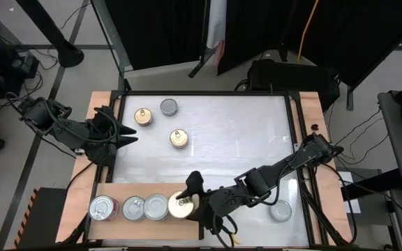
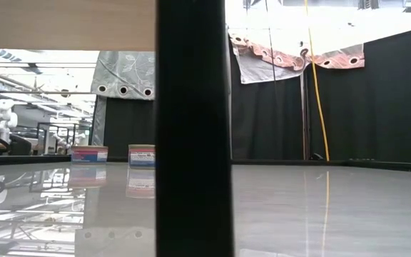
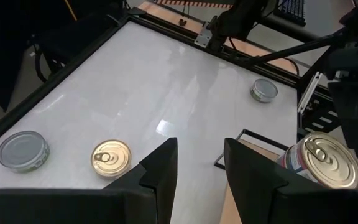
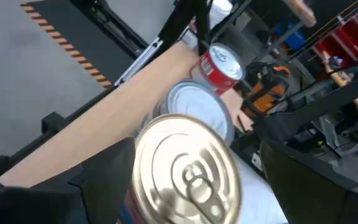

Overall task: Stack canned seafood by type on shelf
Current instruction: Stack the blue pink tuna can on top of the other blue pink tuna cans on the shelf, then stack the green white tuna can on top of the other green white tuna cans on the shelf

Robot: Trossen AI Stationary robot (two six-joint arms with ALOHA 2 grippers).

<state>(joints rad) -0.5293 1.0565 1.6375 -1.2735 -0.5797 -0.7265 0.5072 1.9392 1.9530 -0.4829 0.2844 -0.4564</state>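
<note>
Right gripper (image 1: 185,201) sits low in the frame, pinching a gold-lidded can (image 1: 181,206) upright over the shelf (image 1: 110,189), right of the row's silver can (image 1: 155,206). Its likely partners, two more gold cans, lie upper left, closest to the left gripper (image 1: 128,134), fingers mostly closed.

Shiny metal tins (image 1: 155,206), matt wooden shelf (image 1: 145,189), glossy white tabletop (image 1: 229,132)

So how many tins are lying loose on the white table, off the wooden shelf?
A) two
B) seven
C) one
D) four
D: the high view shows a gold tin, a silver tin, another gold tin and a silver tin near the right edge; the rest sit on the shelf.
</note>
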